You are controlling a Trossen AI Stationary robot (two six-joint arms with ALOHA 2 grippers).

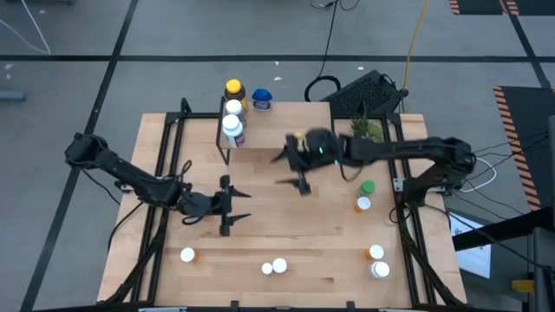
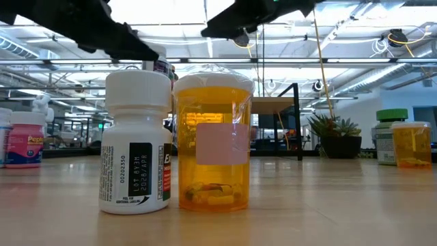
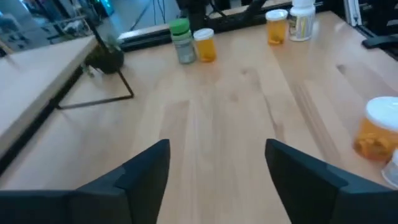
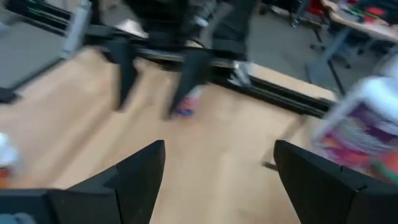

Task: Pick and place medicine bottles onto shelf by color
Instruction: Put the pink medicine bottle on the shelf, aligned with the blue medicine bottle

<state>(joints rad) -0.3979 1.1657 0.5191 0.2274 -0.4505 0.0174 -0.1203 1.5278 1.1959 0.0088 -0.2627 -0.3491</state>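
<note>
The shelf (image 1: 269,126) stands at the table's far side. On its left end are a yellow-capped bottle (image 1: 233,91), two white bottles (image 1: 231,119) and a blue-capped one (image 1: 262,100). More medicine bottles stand loose: a green-capped one (image 1: 368,187) and an orange one (image 1: 362,204) at the right, and a white one (image 2: 135,143) beside an orange one (image 2: 213,143) near the front edge. My right gripper (image 1: 284,171) is open just in front of the shelf, holding nothing. My left gripper (image 1: 234,208) is open above the table's middle left.
A potted plant (image 1: 366,128) sits at the far right beside the shelf. Further bottles stand near the front edge at the left (image 1: 187,255) and right (image 1: 378,261). Bare wood lies between the two grippers in the table's middle (image 3: 236,124).
</note>
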